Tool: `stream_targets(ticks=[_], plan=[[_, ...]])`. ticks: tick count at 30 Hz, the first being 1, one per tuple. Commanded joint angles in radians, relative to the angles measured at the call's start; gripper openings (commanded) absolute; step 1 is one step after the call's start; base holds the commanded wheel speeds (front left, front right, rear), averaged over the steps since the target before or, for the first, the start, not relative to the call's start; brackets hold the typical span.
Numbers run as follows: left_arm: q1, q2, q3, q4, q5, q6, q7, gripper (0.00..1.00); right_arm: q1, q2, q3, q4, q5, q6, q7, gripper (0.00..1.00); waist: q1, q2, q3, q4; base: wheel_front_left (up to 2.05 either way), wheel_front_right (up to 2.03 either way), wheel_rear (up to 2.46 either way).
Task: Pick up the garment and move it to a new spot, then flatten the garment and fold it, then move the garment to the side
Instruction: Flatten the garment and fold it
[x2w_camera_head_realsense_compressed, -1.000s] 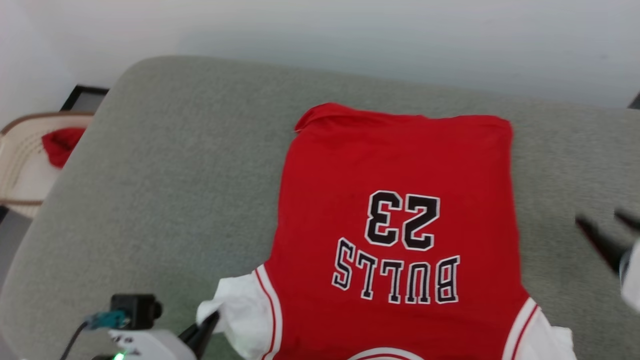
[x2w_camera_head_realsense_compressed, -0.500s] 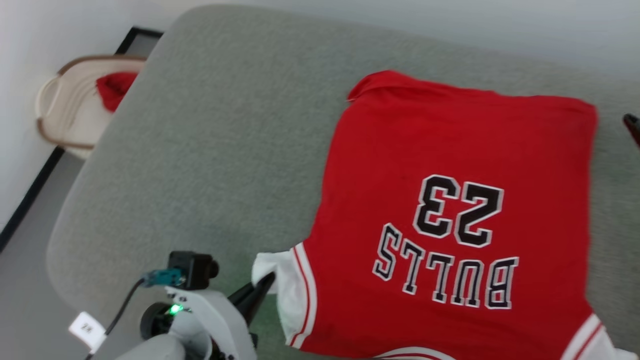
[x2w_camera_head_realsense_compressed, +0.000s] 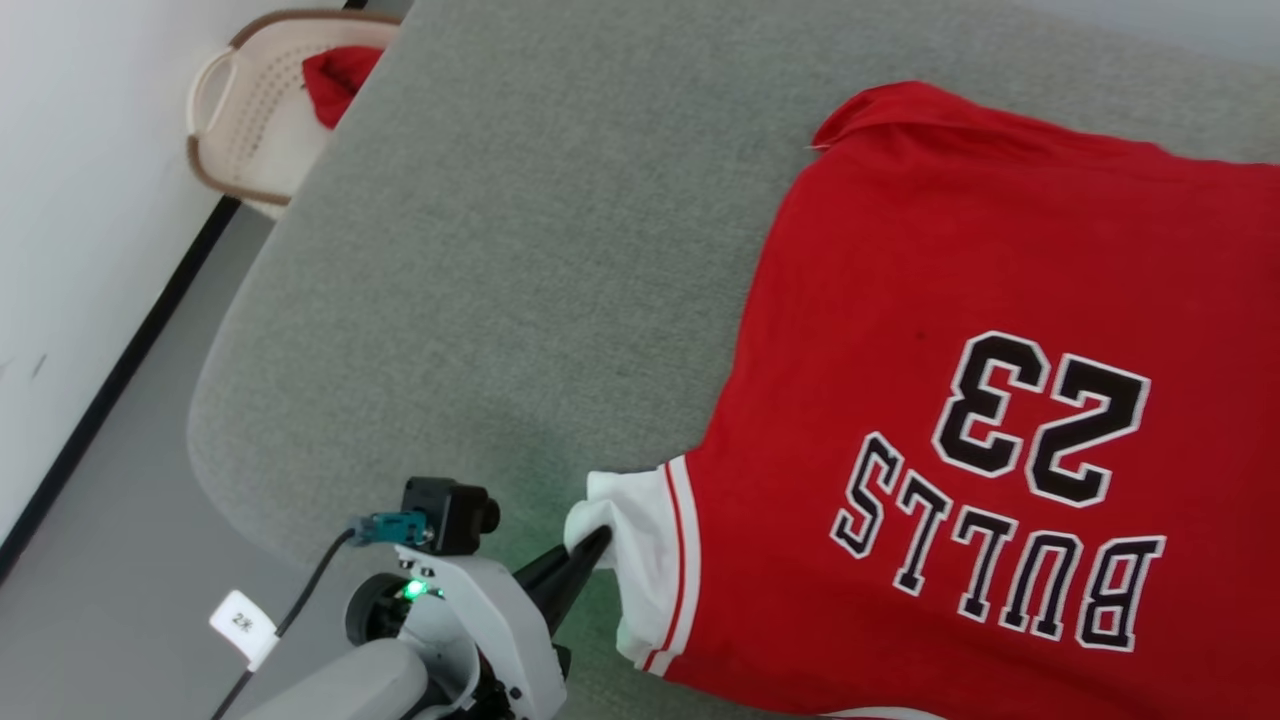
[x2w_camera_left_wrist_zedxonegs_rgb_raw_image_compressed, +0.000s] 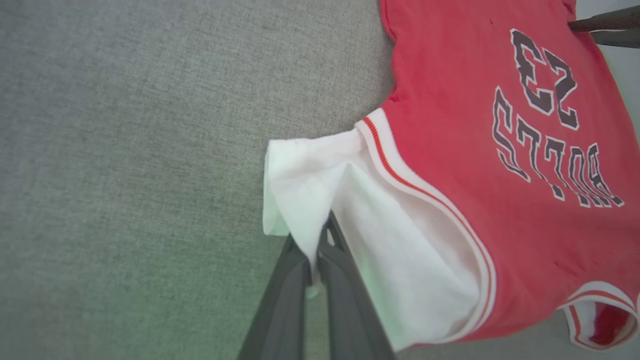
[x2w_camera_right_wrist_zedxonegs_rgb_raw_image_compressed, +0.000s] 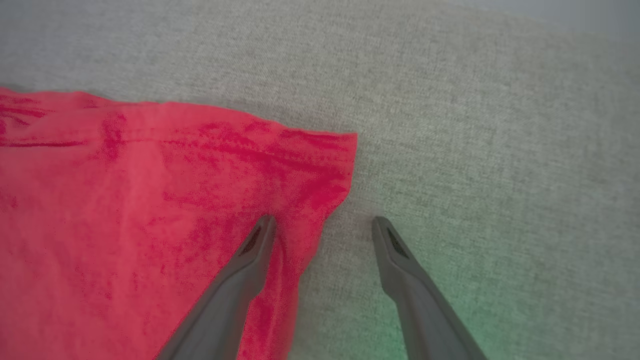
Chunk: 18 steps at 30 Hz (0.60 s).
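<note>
**Red shirt pinched by one white sleeve**

Red with white sleeves, the garment (x2w_camera_head_realsense_compressed: 950, 330) lies spread out on a big grey cushion (x2w_camera_head_realsense_compressed: 520, 250). In the head view it fills the side from one o'clock round to five o'clock. Its black words "BULLS 23" face up and read upside down from the robot's side. The far edge has a little fold at the corner nearest twelve o'clock.

The left gripper (x2w_camera_head_realsense_compressed: 590, 545) sits at about six o'clock in the head view. Its two dark fingers are squeezed tight together, and they pinch the edge of the white sleeve (x2w_camera_head_realsense_compressed: 630, 510). In the left wrist view the sleeve cloth bunches into a small peak where the fingers nip it. A red and white stripe runs where the sleeve meets the red part.

The right gripper (x2w_camera_right_wrist_zedxonegs_rgb_raw_image_compressed: 324, 222) has its fingers spread wide apart and holds nothing. In the right wrist view one finger (x2w_camera_right_wrist_zedxonegs_rgb_raw_image_compressed: 235, 290) is over the red cloth, at about seven o'clock from a corner of the shirt. The other finger is over the bare grey cushion. I cannot tell if they touch down.

A pale basket (x2w_camera_head_realsense_compressed: 240, 110) stands at eleven o'clock in the head view, just past the cushion's edge. A small red cloth (x2w_camera_head_realsense_compressed: 335, 80) lies inside it.
</note>
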Motion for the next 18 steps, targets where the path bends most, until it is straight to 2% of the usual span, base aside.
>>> stream_targets(ticks=[1, 2, 3, 4, 5, 11, 18], plan=[[-0.009, -0.007, -0.001, 0.004, 0.010, -0.005, 0.000, 0.00, -0.006, 0.008, -0.005, 0.023, -0.008, 0.000, 0.016, 1.00, 0.0000, 0.0000, 0.026, 0.027, 0.00, 0.00, 0.00], [-0.011, -0.011, -0.002, 0.010, 0.010, -0.010, -0.002, 0.00, -0.005, 0.015, -0.007, 0.046, -0.021, 0.000, 0.031, 1.00, 0.0000, 0.0000, 0.028, 0.030, 0.00, 0.00, 0.00], [-0.013, -0.015, -0.003, 0.016, 0.009, -0.013, -0.003, 0.00, -0.006, 0.022, -0.004, 0.067, -0.029, 0.000, 0.052, 0.50, 0.0000, 0.0000, 0.030, 0.032, 0.00, 0.00, 0.00], [-0.015, -0.019, -0.003, 0.022, 0.008, -0.017, -0.004, 0.00, -0.010, 0.029, 0.001, 0.084, -0.035, 0.001, 0.069, 0.50, 0.0000, 0.0000, 0.031, 0.033, 0.00, 0.00, 0.00], [-0.017, -0.023, -0.003, 0.027, 0.007, -0.021, -0.006, 0.00, -0.010, 0.033, 0.002, 0.100, -0.043, 0.001, 0.087, 0.00, 0.0000, 0.0000, 0.031, 0.034, 0.00, 0.00, 0.00], [-0.013, -0.031, 0.001, 0.059, -0.004, -0.031, -0.011, 0.00, -0.025, 0.028, -0.007, 0.123, -0.070, 0.000, 0.096, 0.00, 0.0000, 0.0000, 0.021, 0.025, 0.00, 0.00, 0.00], [0.003, -0.008, 0.014, 0.075, -0.012, -0.025, -0.023, 0.00, -0.015, 0.038, 0.040, 0.075, -0.012, 0.000, 0.125, 0.00, 0.0000, 0.0000, -0.024, -0.018, 0.00, 0.00, 0.00]])
